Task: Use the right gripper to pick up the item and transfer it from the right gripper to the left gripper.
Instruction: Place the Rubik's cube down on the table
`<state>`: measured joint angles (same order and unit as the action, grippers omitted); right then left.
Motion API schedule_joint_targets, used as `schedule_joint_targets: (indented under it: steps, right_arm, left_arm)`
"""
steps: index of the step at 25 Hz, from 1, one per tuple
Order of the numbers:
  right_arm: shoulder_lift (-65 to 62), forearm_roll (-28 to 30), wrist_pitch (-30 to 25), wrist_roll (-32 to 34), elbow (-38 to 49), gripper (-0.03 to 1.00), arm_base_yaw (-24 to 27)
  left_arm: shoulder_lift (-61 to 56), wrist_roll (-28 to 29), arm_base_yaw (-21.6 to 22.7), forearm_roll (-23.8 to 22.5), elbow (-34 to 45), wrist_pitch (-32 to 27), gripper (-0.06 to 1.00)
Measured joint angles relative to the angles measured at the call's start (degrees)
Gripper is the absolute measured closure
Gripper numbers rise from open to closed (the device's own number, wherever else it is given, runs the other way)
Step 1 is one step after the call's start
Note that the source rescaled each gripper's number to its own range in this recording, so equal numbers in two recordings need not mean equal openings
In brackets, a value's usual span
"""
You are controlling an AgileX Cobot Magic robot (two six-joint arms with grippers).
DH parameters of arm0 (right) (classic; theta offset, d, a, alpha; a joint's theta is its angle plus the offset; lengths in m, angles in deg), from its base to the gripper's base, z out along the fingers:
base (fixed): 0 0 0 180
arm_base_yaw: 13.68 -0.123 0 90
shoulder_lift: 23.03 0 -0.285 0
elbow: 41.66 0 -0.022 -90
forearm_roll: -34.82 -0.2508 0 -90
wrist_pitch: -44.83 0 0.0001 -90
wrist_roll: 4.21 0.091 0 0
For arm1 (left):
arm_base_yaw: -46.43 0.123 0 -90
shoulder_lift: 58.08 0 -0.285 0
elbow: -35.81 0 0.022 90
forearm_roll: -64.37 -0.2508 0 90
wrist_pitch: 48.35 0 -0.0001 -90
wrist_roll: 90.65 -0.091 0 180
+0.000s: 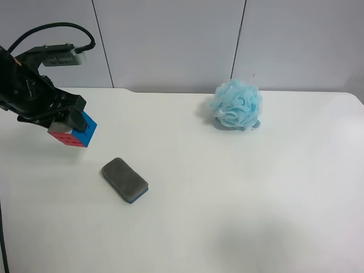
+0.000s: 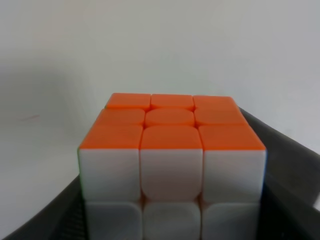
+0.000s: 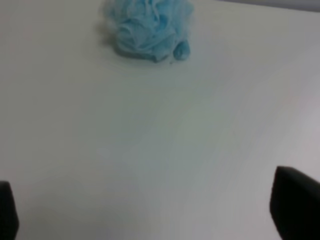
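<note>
Exterior high shows the left end effector (image 1: 69, 120) gripping the cube (image 1: 79, 134).

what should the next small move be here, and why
Probably just lower the left gripper, still shut on the puzzle cube, to set the cube down on the table: the cube sits clamped between its fingers, and the right gripper is wide open with nothing between its fingers, so the handover looks done.

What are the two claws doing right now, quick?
Left claw: closed, holding the puzzle cube.
Right claw: open, holding nothing.
</note>
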<state>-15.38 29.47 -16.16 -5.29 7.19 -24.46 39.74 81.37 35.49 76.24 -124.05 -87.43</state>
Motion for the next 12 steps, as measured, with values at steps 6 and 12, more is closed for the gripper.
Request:
schedule_joint_targets:
  steps: [6,12]
  right_arm:
    - [0.0,0.0,0.0,0.0,0.0,-0.03,0.0]
    - [0.0,0.0,0.0,0.1,0.0,-0.03,0.0]
  left_arm:
    - [9.5,4.8,0.0,-9.2,-4.6,-0.5,0.93]
    - [15.8,7.5,0.0,-14.7,-5.9,2.3,0.93]
